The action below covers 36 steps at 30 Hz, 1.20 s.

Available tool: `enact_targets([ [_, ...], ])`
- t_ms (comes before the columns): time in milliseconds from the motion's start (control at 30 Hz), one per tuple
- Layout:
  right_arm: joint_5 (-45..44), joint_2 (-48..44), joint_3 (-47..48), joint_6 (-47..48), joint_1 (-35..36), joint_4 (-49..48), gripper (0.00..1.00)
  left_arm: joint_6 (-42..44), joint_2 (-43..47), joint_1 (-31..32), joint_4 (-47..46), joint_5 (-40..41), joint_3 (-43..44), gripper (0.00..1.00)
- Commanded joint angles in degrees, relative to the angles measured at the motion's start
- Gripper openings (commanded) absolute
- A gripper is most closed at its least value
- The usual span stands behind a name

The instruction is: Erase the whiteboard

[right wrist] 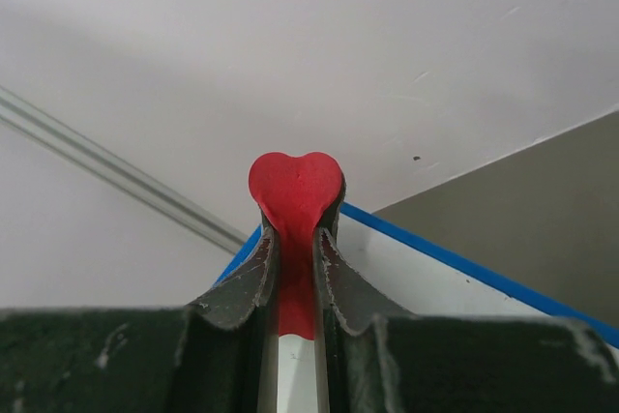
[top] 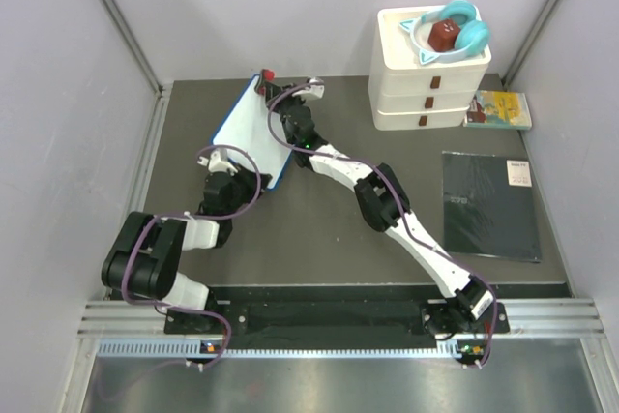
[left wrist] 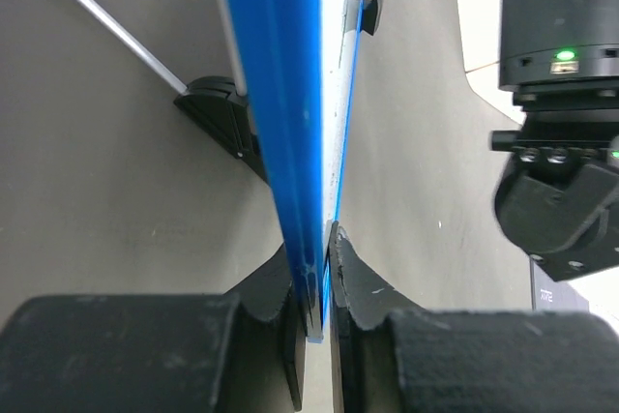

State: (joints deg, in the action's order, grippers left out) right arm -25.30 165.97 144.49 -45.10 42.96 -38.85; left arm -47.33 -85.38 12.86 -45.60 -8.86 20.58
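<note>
The whiteboard [top: 248,135], white with a thin blue frame, stands tilted at the back left of the mat; no scribbles show on it. My left gripper [top: 242,184] is shut on its near edge; in the left wrist view the jaws [left wrist: 324,273] clamp the blue frame [left wrist: 285,94], with a black foot [left wrist: 221,108] beside it. My right gripper [top: 273,94] is shut on a red heart-shaped eraser [top: 267,75] at the board's far corner. In the right wrist view the eraser [right wrist: 295,191] sticks out past the gripper [right wrist: 295,239], over the whiteboard [right wrist: 416,278].
A white stack of drawers [top: 430,79] with teal headphones [top: 453,28] on top stands at the back right. A yellow-green booklet [top: 499,109] lies beside it. A flat black pad [top: 489,203] lies on the right. Grey walls close in at the left and back.
</note>
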Motion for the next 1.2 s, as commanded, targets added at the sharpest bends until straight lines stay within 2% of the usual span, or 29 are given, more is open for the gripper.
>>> enact_targets([
  [0,-2.5,3.4,3.1,-1.4,0.6,0.3,0.0,3.4,-2.2,3.5,24.6,-11.4,-4.7,0.0],
  [400,-0.1,3.6,2.3,-1.7,0.6,0.1,0.0,2.0,2.9,4.3,25.6,-10.3,-7.8,0.0],
  [733,8.2,-1.3,-5.5,3.5,4.0,-6.0,0.0,2.4,0.9,4.5,24.9,-10.7,-6.9,0.0],
  [1167,-3.3,2.5,0.8,0.1,2.2,1.0,0.0,2.5,2.3,4.7,24.6,-11.1,-7.8,0.0],
])
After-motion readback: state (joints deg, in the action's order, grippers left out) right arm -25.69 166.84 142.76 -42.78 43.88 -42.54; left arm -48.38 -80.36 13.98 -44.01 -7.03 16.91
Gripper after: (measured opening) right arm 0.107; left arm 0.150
